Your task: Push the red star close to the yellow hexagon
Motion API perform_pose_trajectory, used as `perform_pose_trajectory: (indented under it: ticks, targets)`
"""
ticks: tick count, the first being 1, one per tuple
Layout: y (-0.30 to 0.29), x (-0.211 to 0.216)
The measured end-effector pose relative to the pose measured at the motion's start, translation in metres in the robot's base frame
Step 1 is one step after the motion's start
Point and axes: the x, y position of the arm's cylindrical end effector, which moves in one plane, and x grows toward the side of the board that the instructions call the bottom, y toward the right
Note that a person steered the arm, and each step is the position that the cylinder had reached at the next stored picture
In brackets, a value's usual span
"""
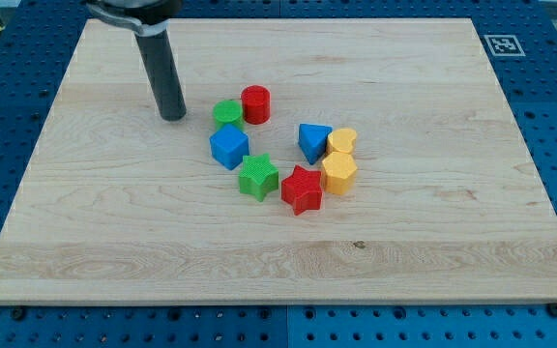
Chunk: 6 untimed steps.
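Note:
The red star (302,188) lies near the middle of the wooden board, touching or almost touching the yellow hexagon (339,173) on its right. My tip (173,116) rests on the board up and to the left of the block cluster, well apart from the red star and a short way left of the green cylinder (226,113).
A red cylinder (255,103) stands beside the green cylinder. A blue cube (228,146) and a green star (258,177) lie left of the red star. A blue triangle (313,141) and a yellow heart (342,141) lie above the hexagon. A marker tag (502,44) sits at the board's top right corner.

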Motion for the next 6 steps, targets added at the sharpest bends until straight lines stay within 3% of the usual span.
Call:
perform_pose_trajectory:
  ticks: [3,6]
  targets:
    - [0.016,0.11]
    - [0.137,0.104]
